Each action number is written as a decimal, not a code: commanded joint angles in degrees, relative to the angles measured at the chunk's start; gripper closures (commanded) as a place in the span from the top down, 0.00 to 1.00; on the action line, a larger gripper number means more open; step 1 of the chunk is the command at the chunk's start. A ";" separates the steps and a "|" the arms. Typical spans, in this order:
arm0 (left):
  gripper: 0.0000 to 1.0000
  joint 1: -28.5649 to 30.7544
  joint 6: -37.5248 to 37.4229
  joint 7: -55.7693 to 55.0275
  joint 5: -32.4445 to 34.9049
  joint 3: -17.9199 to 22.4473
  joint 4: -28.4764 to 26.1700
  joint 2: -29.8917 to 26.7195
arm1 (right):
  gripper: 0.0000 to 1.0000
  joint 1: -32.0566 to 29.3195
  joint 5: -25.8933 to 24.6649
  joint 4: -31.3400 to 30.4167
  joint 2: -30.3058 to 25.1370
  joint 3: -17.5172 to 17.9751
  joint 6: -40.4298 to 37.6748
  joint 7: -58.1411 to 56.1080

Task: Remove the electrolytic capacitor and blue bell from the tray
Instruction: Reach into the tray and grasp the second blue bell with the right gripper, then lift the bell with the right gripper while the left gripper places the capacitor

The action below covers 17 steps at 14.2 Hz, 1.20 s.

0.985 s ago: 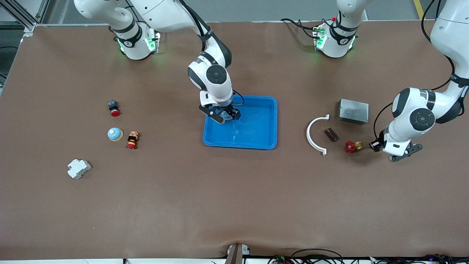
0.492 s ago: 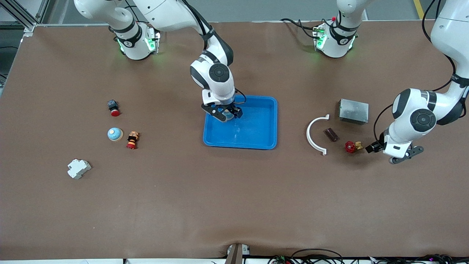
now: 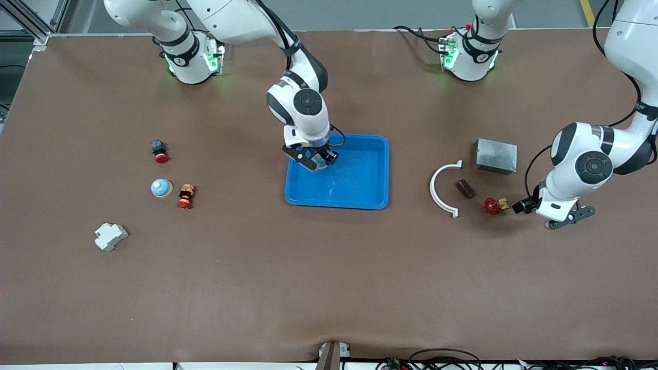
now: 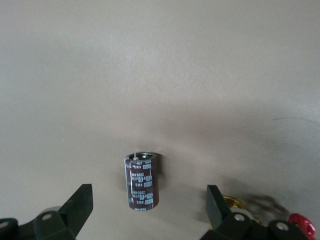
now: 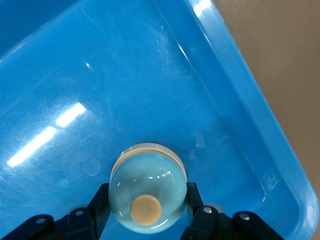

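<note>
My right gripper (image 3: 317, 159) is shut on a light blue bell (image 5: 147, 197) with a cream button, low inside the blue tray (image 3: 360, 190) near its corner toward the right arm's base. The gripper (image 5: 147, 207) clasps the bell's sides, and the tray's floor (image 5: 165, 75) shows around it. A second light blue bell (image 3: 161, 188) sits on the table toward the right arm's end. A dark brown capacitor (image 3: 464, 188) lies on the table toward the left arm's end. My left gripper (image 3: 534, 209) is open and empty beside the red valve. In the left wrist view, the capacitor (image 4: 142, 181) lies just ahead of the open gripper (image 4: 147, 212).
A red valve (image 3: 492, 205) lies close to the left gripper. A white curved piece (image 3: 443, 189) and a grey metal box (image 3: 496, 155) lie near the capacitor. A red push button (image 3: 159, 151), an orange and red button (image 3: 185, 196) and a grey breaker (image 3: 110, 236) lie toward the right arm's end.
My right gripper has closed on the bell in the tray. My left gripper has shifted slightly beside the red valve.
</note>
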 commanded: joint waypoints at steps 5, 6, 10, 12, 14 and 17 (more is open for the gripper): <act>1.00 0.63 -10.42 0.99 0.14 -8.21 4.38 -6.53 | 0.00 -3.16 1.01 7.51 -6.16 -0.73 -20.34 -5.11; 1.00 0.72 -11.22 0.99 -0.12 -9.17 5.18 -6.53 | 0.00 -4.48 1.09 7.34 -8.09 -0.73 -22.19 -7.92; 1.00 0.72 -18.23 3.52 -4.77 -13.04 11.49 -7.50 | 0.00 -13.96 1.01 6.90 -13.99 -0.90 -32.56 -26.09; 1.00 0.72 -23.68 6.77 -6.27 -14.19 16.06 -7.50 | 0.00 -20.02 0.40 4.89 -16.62 -0.90 -34.08 -36.72; 1.00 0.72 -29.21 13.87 -8.54 -14.54 21.24 -7.68 | 0.00 -24.86 -1.00 2.08 -18.91 -1.17 -33.81 -46.40; 1.00 0.72 -37.48 22.06 -14.17 -14.90 30.56 -7.68 | 0.00 -31.63 -5.75 -0.75 -21.38 -1.08 -33.29 -58.62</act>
